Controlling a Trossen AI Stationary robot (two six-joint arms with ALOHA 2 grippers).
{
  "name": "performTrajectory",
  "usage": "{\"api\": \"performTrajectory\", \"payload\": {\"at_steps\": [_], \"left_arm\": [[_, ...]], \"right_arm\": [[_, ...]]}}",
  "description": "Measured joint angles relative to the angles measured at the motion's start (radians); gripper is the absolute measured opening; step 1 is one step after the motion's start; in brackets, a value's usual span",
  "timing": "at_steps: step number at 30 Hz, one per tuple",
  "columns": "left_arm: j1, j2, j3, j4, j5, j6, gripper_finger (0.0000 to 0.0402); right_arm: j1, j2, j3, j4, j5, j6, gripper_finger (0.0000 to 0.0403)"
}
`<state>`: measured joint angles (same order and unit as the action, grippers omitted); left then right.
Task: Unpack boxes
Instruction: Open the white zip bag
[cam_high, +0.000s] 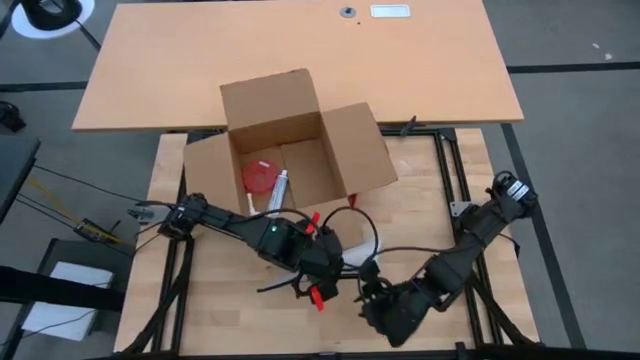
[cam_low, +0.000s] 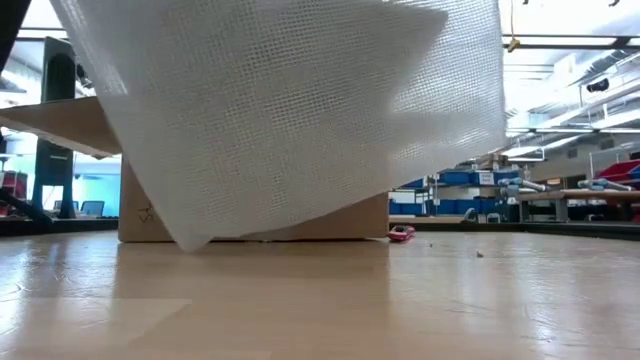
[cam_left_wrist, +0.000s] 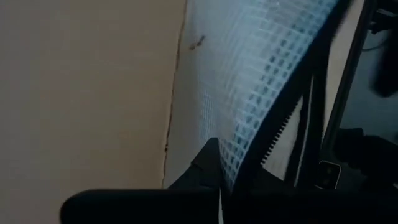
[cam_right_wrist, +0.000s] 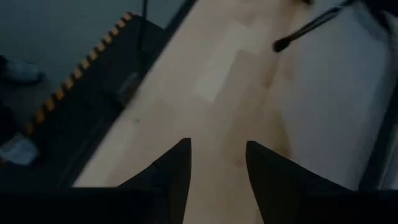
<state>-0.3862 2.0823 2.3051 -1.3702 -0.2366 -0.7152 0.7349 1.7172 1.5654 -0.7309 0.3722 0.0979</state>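
The brown cardboard box (cam_high: 290, 150) stands open in the table's middle, flaps spread, with a round red item (cam_high: 258, 180) and a white tube (cam_high: 279, 188) inside. My left gripper (cam_high: 322, 272) hangs over the table's near part, shut on a white gridded sheet (cam_low: 300, 110). In the low view the sheet fills most of the picture in front of the box (cam_low: 350, 225). My right gripper (cam_high: 372, 298) is just to the right of it, above the bare wood. Its fingers (cam_right_wrist: 177, 168) are open with nothing between them, and the sheet (cam_right_wrist: 336, 93) is beside them. My left gripper pinches the white gridded sheet at an edge (cam_left_wrist: 239, 146) between its two shut fingers, coming slanting down from above. The sheet hangs below the fingers and spreads wide. Its lowest corner (cam_low: 190, 243) is at the table top; whether it touches I cannot tell.
A small red thing (cam_low: 400, 233) lies on the table by the box's near right corner. A second, larger tabletop (cam_high: 300, 60) stands behind the box. Dark cables (cam_high: 365, 235) loop around both wrists. Bare wood (cam_high: 230, 320) lies toward the near left.
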Motion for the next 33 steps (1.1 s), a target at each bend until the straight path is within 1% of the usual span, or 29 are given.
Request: {"api": "performTrajectory", "payload": {"at_steps": [4,8,14,15,17,19,21,23,27,33], "left_arm": [[0.0,0.0,0.0,0.001,-0.005,-0.001,0.0006],[0.0,0.0,0.0,0.028,-0.005,0.0,0.0006],[0.0,0.0,0.0,0.034,0.011,0.001,0.0006],[0.0,0.0,0.0,0.034,0.018,0.001,0.0006],[0.0,0.0,0.0,0.034,0.022,0.001,0.0006],[0.0,0.0,0.0,0.034,0.024,0.001,0.0006],[-0.001,0.0,0.0,0.034,0.025,0.001,0.0006],[-0.001,0.0,0.0,0.034,0.026,0.002,0.0006],[-0.001,0.0,0.0,0.034,0.026,0.003,0.0006],[0.001,0.0,0.0,0.033,0.029,0.003,0.0006]], "right_arm": [[0.039,0.0,0.0,-0.002,-0.036,0.04,0.0153],[0.065,0.0,0.0,-0.004,-0.033,0.043,0.0151],[0.06,0.0,0.002,0.024,-0.02,0.145,0.0148],[0.056,0.0,0.011,0.012,-0.002,0.148,0.0148],[0.054,0.0,0.045,-0.038,0.078,0.148,0.0148],[0.048,0.0,0.097,-0.084,0.159,0.127,0.0148],[0.034,0.0,0.157,-0.139,0.206,0.118,0.015],[0.017,-0.002,0.195,-0.158,0.22,0.117,0.0152],[-0.025,-0.001,0.208,-0.164,0.223,0.084,0.0153],[-0.1,0.067,0.209,-0.211,0.196,0.074,0.0154]]}}
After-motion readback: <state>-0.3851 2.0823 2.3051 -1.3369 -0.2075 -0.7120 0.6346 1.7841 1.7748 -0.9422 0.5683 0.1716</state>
